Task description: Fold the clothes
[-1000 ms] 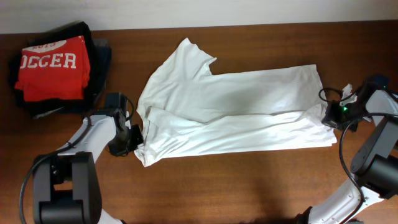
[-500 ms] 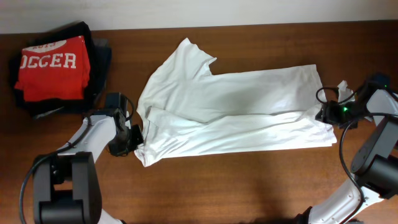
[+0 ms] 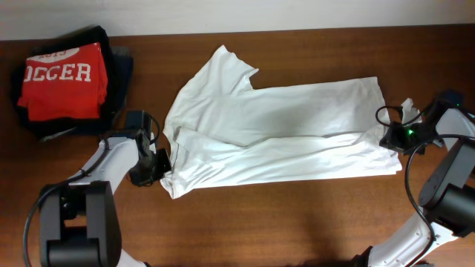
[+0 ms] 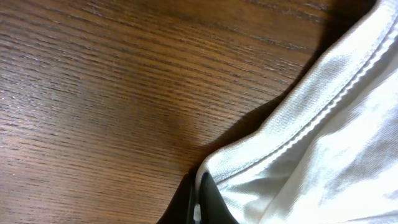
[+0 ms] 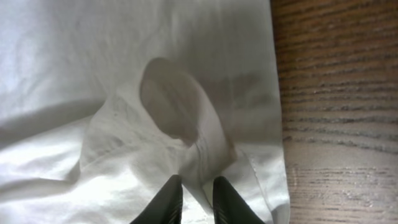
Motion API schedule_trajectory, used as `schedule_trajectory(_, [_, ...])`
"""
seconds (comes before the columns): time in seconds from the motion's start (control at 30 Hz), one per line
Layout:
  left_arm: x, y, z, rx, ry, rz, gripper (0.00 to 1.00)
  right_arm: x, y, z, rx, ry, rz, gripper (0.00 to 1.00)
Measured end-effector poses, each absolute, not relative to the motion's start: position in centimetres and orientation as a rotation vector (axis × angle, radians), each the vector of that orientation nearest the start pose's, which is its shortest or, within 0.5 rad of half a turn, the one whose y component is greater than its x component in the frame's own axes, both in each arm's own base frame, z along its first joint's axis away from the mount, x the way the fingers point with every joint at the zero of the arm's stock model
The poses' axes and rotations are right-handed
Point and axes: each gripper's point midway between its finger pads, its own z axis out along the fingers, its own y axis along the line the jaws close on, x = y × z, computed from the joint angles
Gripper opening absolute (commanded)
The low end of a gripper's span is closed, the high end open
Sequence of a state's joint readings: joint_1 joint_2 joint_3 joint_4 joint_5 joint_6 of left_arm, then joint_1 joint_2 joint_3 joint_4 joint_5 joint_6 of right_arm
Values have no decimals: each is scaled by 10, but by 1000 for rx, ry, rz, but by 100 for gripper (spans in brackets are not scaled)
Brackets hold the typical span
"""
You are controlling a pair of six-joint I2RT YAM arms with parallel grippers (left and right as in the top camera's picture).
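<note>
The white T-shirt (image 3: 274,133) lies spread across the middle of the table, folded lengthwise, with one sleeve pointing to the back. My left gripper (image 3: 165,165) sits at its lower left corner. In the left wrist view the left gripper (image 4: 198,199) is shut, with the shirt's stitched hem (image 4: 323,137) pinched between the tips. My right gripper (image 3: 387,139) is at the shirt's right edge. In the right wrist view the right gripper (image 5: 198,186) stands slightly open at a raised fold of the white fabric (image 5: 124,62).
A pile of dark garments topped by a red shirt with white letters (image 3: 63,81) sits at the back left. The bare wooden table (image 3: 297,215) stretches in front of the shirt. Wood shows to the right of the shirt's edge (image 5: 342,112).
The right gripper has shifted very slightly at the shirt's right edge. The shirt and the left arm stay as they were.
</note>
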State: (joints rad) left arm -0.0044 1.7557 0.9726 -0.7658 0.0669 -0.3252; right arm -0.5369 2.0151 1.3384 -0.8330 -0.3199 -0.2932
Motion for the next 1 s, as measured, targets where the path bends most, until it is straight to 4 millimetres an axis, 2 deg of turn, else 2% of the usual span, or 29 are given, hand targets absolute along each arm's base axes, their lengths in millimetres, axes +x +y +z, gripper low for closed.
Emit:
schedule_trajectory(0.03, [290, -13, -3, -499, 3089, -109, 2, 351, -146, 9, 340, 2911, 397, 14])
schedule_trajectory(0.07, [290, -13, -3, -499, 3089, -109, 2, 351, -146, 8, 338, 2911, 396, 4])
schedule_trajectory(0.23, [290, -13, -3, -499, 3089, -108, 2, 357, -152, 8, 348, 2886, 364, 4])
schedule_trajectory(0.4, [290, -12, -3, -512, 3086, -103, 1, 356, -173, 8, 512, 2845, 326, 4])
schedule_trajectory(0.53, [290, -12, -3, -517, 3086, -103, 2, 355, -176, 8, 554, 2838, 329, 6])
schedule_trajectory(0.57, [290, -12, -3, -517, 3086, -103, 1, 356, -175, 9, 552, 2833, 341, 34])
schedule_trajectory(0.6, [290, -12, -3, -517, 3086, -103, 1, 357, -173, 10, 550, 2827, 354, 52])
schedule_trajectory(0.63, [290, -12, -3, -517, 3085, -103, 1, 359, -169, 12, 553, 2814, 398, 63])
schedule_trajectory(0.73, [296, -8, 2, -520, 3074, -77, 4, 367, -163, 34, 549, 2794, 495, 67])
schedule_trajectory(0.77, [314, -8, 19, -520, 3046, -95, 8, 377, -165, 56, 538, 2771, 514, 62])
schedule_trajectory(0.8, [338, -11, 40, -508, 2988, -132, 9, 378, -165, 69, 542, 2773, 526, 38])
schedule_trajectory(0.83, [365, -16, 68, -490, 2917, -189, 1, 368, -157, 83, 566, 2816, 582, 4])
schedule_trajectory(0.87, [385, -21, 91, -466, 2854, -232, 1, 363, -152, 87, 589, 2832, 608, 4])
schedule_trajectory(0.9, [392, -24, 100, -455, 2830, -256, 1, 356, -148, 84, 610, 2855, 635, 4])
schedule_trajectory(0.93, [393, -31, 104, -433, 2829, -266, 1, 352, -145, 79, 618, 2864, 646, 4])
schedule_trajectory(1.0, [385, -45, 95, -395, 2885, -271, 1, 332, -129, 55, 660, 2910, 721, 4])
